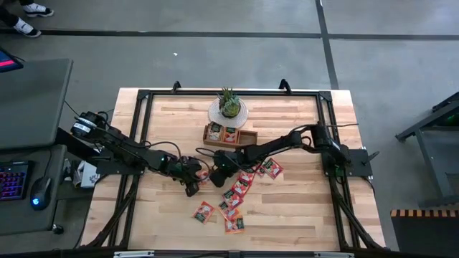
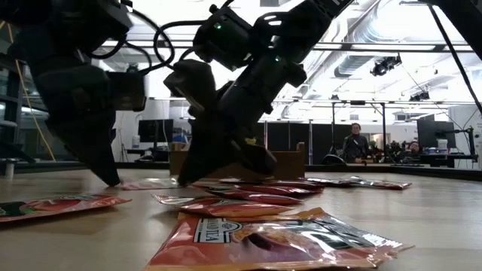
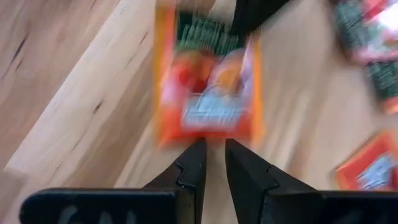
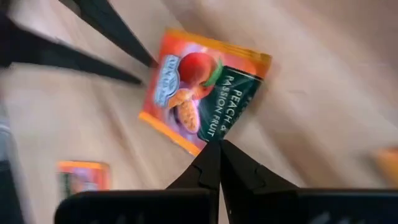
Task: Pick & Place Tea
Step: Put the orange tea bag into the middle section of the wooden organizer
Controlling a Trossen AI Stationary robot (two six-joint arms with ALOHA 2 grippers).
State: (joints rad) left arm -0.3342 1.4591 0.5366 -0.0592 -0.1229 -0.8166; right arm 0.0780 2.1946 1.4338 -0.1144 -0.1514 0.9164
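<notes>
Pinching one corner of a peach and passion fruit tea sachet (image 4: 205, 93) on the wooden table (image 1: 301, 208), right gripper (image 4: 219, 144) clenched; opposite, left gripper (image 3: 214, 146) narrowly parted, grasping nothing.

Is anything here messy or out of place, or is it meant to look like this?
The tea sachets lie strewn at all angles across the table, some overlapping, while only a couple sit in the wooden tray. Both arms crowd over one sachet, the right gripper pinching its corner.
</notes>
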